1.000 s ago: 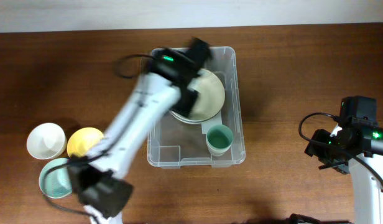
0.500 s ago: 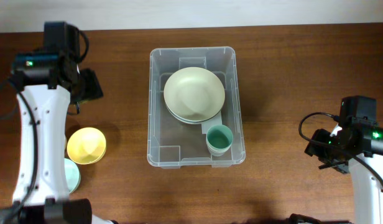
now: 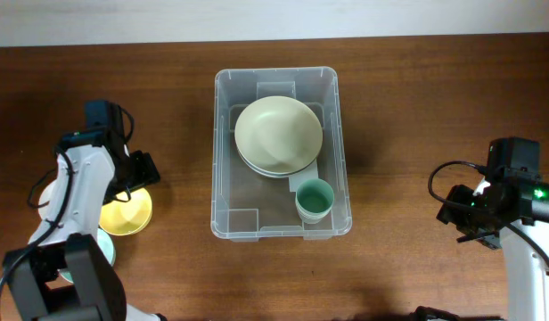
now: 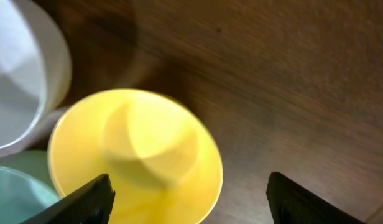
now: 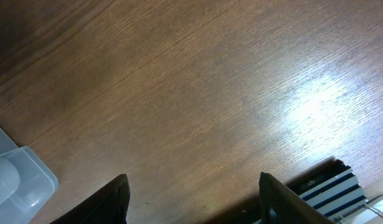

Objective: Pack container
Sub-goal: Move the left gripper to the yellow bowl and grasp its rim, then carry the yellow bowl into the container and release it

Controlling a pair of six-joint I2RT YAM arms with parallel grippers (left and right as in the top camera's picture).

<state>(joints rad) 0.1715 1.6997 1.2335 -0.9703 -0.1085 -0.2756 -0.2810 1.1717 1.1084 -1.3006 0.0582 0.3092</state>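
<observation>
- Container (image 3: 257, 192) sits mid-table (image 3: 390, 107), long side running away from the robot, well apart from both arms.
- Far left: a white bowl (image 4: 17, 74) and a teal bowl (image 4: 11, 193), both only partly in the wrist view. They're tucked right against the yellow bowl (image 3: 125, 212).
- Left claw (image 4: 190, 202) is spread wide open and holding nothing. It's over the right-hand rim of the yellow bowl. The wrist view is blurry, so I can't tell whether a finger touches the bowl.
- Inside the container, a stack of pale plates (image 3: 278, 134) fills the far half. The top one is greenish-cream.
- Also inside: a teal cup (image 3: 315, 198), upright in the near right corner, just beside the plates.
- The near left part of the container floor is bare.
- Right claw (image 5: 191, 205) is open too, nothing in it, over bare wood off to the right. Only a corner of the container shows at the left edge of its wrist view.
</observation>
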